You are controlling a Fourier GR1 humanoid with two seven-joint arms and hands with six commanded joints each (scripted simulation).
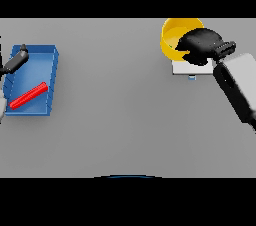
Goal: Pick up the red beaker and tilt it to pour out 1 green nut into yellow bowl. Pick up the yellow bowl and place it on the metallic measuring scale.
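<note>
- The bowl (172,37) sits at the upper right of the frame, over the scale (192,68), whose white plate shows just below it; I can't tell whether the bowl rests on the plate or hangs just above it.
- My right hand (201,46) is at the bowl's right rim, its dark fingers curled over the wall, so I read it as holding the bowl.
- The bowl looks rigid, thin-walled and light; I judge the rim pinch to be the sensible hold, since the smooth rounded outside would likely slip in a side grasp.
- Whether a nut lies inside I cannot see; the hand covers much of the opening. If one is there, it would roll loose, so I'd keep the bowl level.
- The beaker (28,95) lies on its side in the blue tray (52,57) at the left of the frame, slanting from lower left to upper right. It looks slim, stiff and light, and would likely roll on its round wall; I'd take it around the middle.
- My left hand (17,60) hangs over the tray's upper left corner, apart from the beaker, holding nothing; I can't tell how its fingers are set.
- The grey counter (120,120) carries everything.
</note>
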